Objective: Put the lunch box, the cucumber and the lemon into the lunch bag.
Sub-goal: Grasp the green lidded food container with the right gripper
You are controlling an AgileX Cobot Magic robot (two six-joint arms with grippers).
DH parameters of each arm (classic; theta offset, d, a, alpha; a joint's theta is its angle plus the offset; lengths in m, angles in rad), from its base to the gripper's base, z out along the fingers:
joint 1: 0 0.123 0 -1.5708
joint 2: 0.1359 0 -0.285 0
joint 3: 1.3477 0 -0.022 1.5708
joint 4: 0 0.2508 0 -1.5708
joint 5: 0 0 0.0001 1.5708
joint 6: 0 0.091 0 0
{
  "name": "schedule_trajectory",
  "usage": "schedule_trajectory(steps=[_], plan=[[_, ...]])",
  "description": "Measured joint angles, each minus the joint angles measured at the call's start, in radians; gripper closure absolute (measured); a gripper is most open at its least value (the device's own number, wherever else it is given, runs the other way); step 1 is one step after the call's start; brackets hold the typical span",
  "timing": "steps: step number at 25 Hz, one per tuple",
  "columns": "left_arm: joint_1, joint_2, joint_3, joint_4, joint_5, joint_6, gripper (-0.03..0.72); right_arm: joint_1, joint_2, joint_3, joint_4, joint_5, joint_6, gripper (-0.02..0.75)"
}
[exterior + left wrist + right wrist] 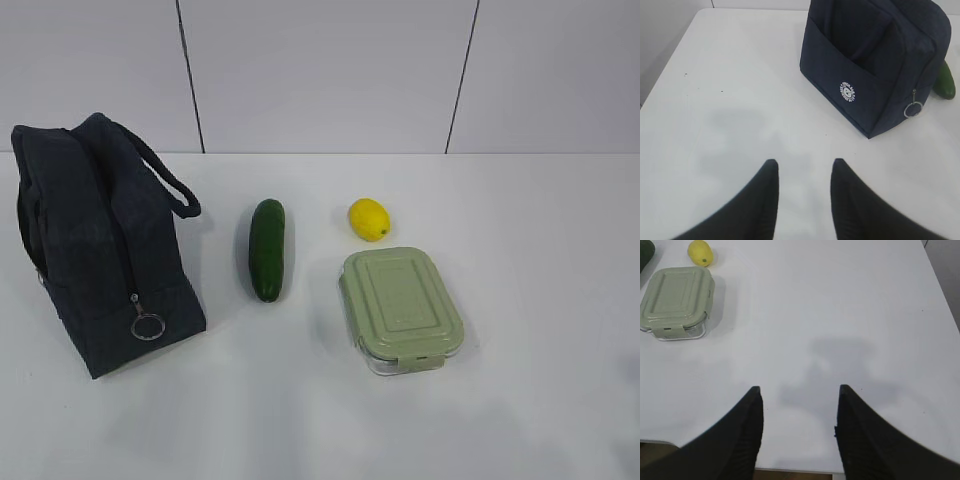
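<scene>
The navy lunch bag (100, 250) stands at the left of the white table, unzipped, its ring pull (146, 326) hanging at the front; its white logo faces my left wrist view (875, 65). The dark green cucumber (268, 249) lies beside it, with only its end showing in the left wrist view (945, 82). The yellow lemon (369, 219) sits behind the green-lidded lunch box (400, 308); the right wrist view holds the lemon (700, 252) and the lunch box (676, 302) at far left. My left gripper (805, 162) and right gripper (799, 388) hover open over bare table, empty.
A grey panelled wall (320, 70) rises behind the table. The table's near edge (790, 471) lies just under my right gripper. The table's left edge (667, 75) runs along the left wrist view.
</scene>
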Motion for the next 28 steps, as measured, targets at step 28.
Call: schedule_trajectory(steps=[28], plan=[[0.0, 0.0, 0.0, 0.0, 0.0, 0.0, 0.448, 0.0, 0.0, 0.0, 0.0, 0.0, 0.0, 0.356]])
